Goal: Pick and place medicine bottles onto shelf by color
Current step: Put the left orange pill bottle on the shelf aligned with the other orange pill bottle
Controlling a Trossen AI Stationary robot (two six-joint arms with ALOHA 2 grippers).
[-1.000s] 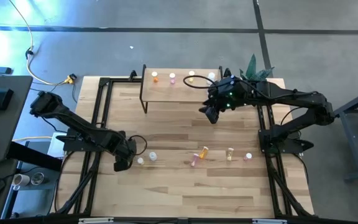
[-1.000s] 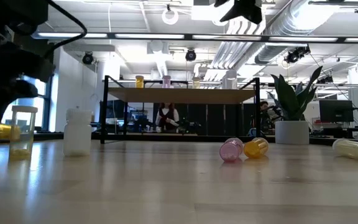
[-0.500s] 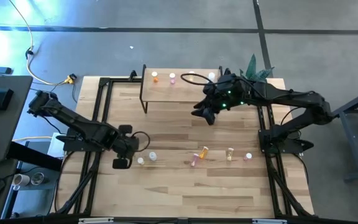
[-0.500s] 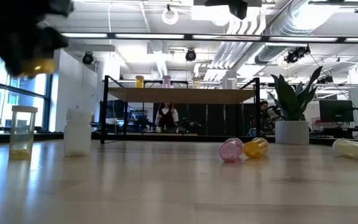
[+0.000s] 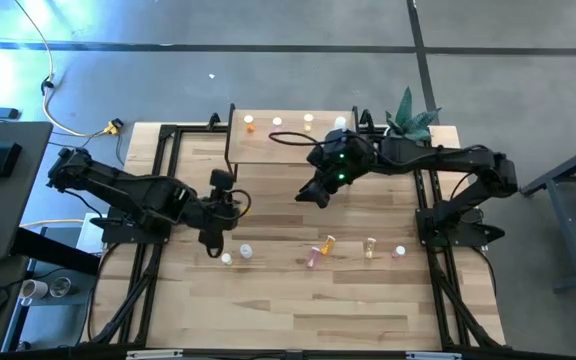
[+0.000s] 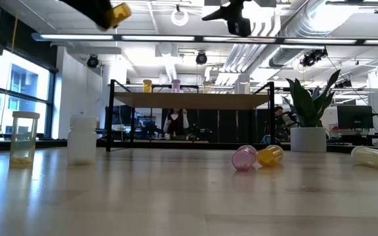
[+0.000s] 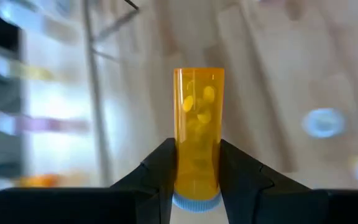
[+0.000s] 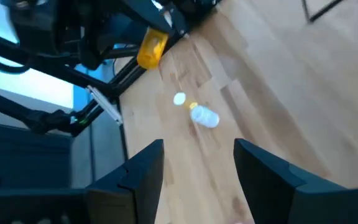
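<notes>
1. Orange plastic showed between the dark fingers of the left gripper (image 7: 196, 171): they were clamped on the orange bottle (image 7: 198, 127) near its cap end, the bottle's long axis running straight out from the fingers.
2. In the high view the left gripper (image 5: 218, 212) hung above the table's middle-left, and the shelf (image 5: 290, 146) lay toward its one o'clock; we judged the left arm the one to bring this bottle to the right gripper.
3. Four bottles already stood along the shelf's far edge, an orange one (image 5: 249, 125) at its left end (the likely neighbour for ours, we judged).
4. The right gripper (image 5: 308, 192) hovered near the shelf's front edge at about its six o'clock, fingers spread apart and holding nothing.
5. On the light-wood table (image 5: 268, 300) we saw a clear bottle (image 6: 23, 137) and a white bottle (image 6: 82, 138) upright, and a pink bottle (image 6: 244, 157) and an orange bottle (image 6: 270, 155) lying on their sides, touching.
6. Beyond the table the low view showed a potted plant (image 6: 309, 111) and an open room with ceiling ducts.
</notes>
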